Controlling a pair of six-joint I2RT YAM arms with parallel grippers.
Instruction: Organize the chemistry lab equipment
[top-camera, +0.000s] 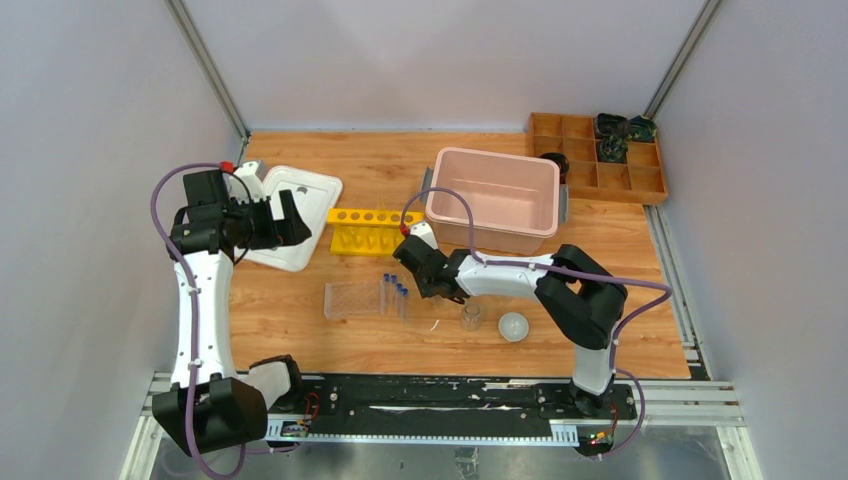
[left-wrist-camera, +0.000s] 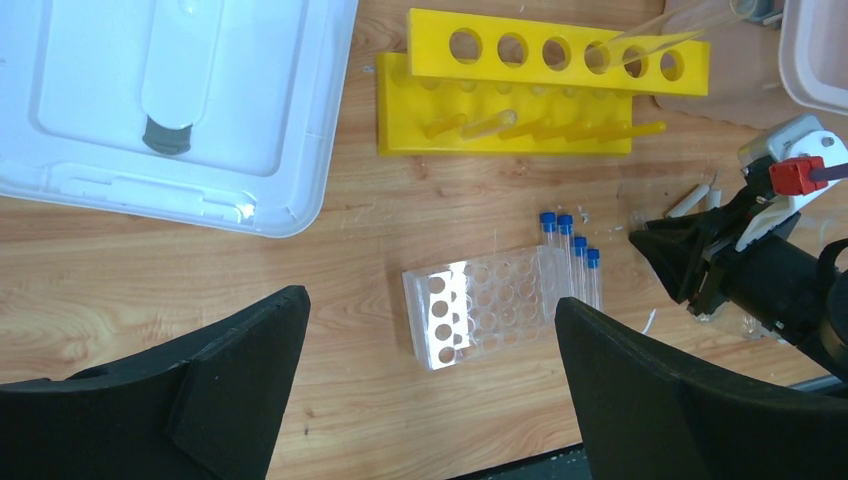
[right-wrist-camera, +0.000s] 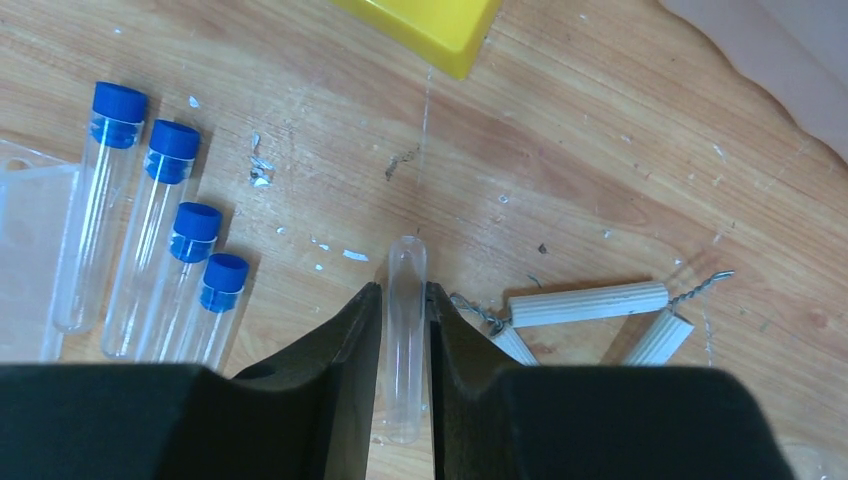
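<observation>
Scratched wooden table (top-camera: 300, 345) carries everything: a clear uncapped tube (right-wrist-camera: 407, 262) sits right of the clear plastic tube rack (top-camera: 352, 298), past four small clear blue-capped tubes (right-wrist-camera: 150, 230) lying beside that rack. The right hand (right-wrist-camera: 403, 292) pinches it near its round end, arm reaching low. A straight, level lift seems best, avoiding the white rod-and-wire triangle (right-wrist-camera: 585, 300) further right of the rack. The left hand (top-camera: 275, 222), spread wide, hovers left of the rack above a white plastic lid (top-camera: 310, 190).
</observation>
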